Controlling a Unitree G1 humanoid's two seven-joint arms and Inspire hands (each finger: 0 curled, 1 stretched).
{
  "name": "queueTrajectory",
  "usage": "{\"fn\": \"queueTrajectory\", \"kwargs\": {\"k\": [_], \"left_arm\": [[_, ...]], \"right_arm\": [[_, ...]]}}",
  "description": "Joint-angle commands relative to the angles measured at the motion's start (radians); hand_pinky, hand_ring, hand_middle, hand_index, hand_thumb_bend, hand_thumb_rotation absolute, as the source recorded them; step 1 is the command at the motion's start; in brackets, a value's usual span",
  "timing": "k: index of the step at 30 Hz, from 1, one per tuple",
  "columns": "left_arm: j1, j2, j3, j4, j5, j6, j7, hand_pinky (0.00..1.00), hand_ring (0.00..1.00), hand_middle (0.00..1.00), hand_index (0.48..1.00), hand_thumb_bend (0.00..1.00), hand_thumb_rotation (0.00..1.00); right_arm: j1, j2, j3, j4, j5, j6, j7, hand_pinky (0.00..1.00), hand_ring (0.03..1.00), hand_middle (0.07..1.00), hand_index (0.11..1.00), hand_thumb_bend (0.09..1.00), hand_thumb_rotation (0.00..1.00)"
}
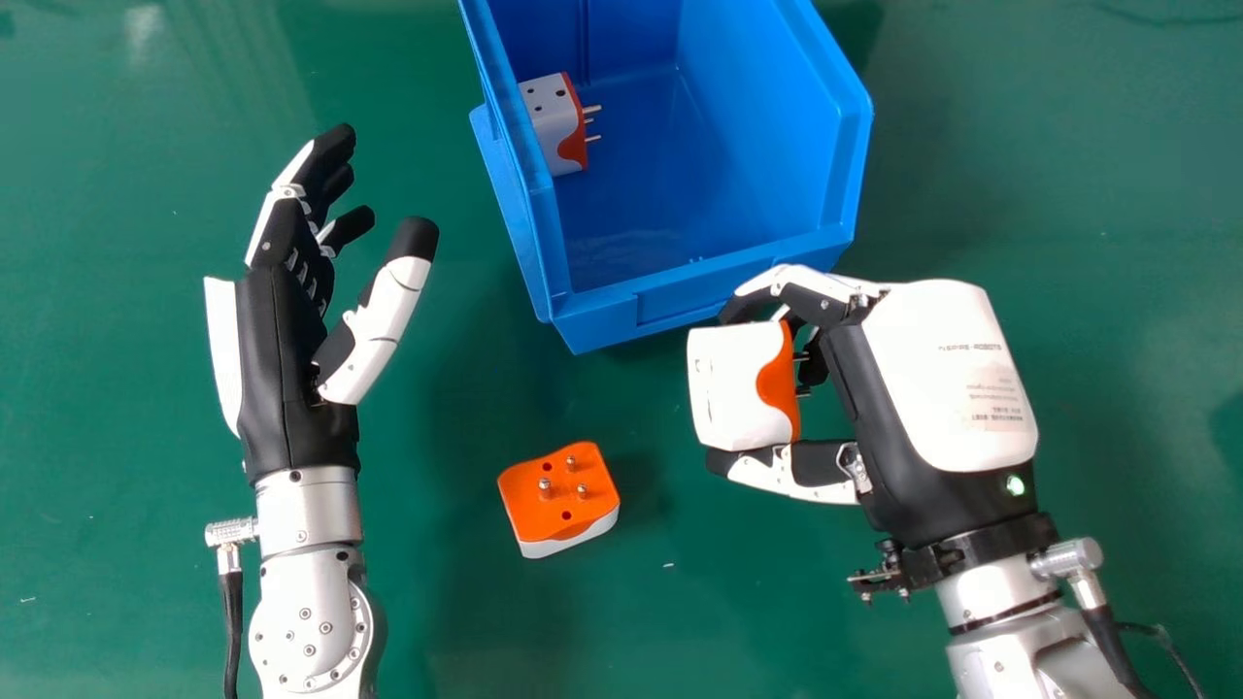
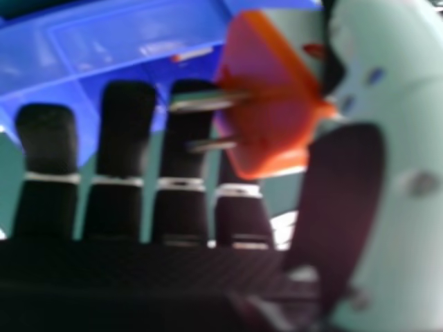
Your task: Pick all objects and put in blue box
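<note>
In the head view my right hand (image 1: 932,388) is curled round a white and orange plug adapter (image 1: 743,388), pinched between fingers and thumb beside the box's near right corner, its pins facing the palm. The right hand view has the adapter (image 2: 266,104) between the fingers of my right hand (image 2: 124,180) and the thumb. Another adapter (image 1: 558,490) lies pins up on the table. A third adapter (image 1: 555,121) sits inside the blue box (image 1: 597,320) by its left wall. My left hand (image 1: 291,349) is open, left of the box, holding nothing.
The green table (image 1: 757,602) lies under everything. The blue box's front edge stands just beyond the held adapter, and its left wall rises between my left hand and the adapter inside.
</note>
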Motion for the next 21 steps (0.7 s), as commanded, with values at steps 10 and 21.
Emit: {"fn": "queueTrajectory", "kwargs": {"k": [10, 21], "left_arm": [[-0.023, 0.002, -0.003, 0.001, 0.006, -0.009, 0.004, 0.8, 0.87, 0.87, 0.805, 0.76, 0.53], [-0.019, 0.001, -0.001, 0.002, -0.002, -0.016, -0.001, 0.8, 0.87, 0.87, 0.804, 0.76, 0.52]], "right_arm": [[-0.074, 0.008, -0.016, -0.015, 0.009, -0.054, -0.065, 0.28, 0.36, 0.466, 0.53, 0.511, 0.0], [-0.136, 0.031, -0.034, -0.042, 0.004, -0.05, -0.075, 0.3, 0.369, 0.477, 0.524, 0.512, 0.0]]}}
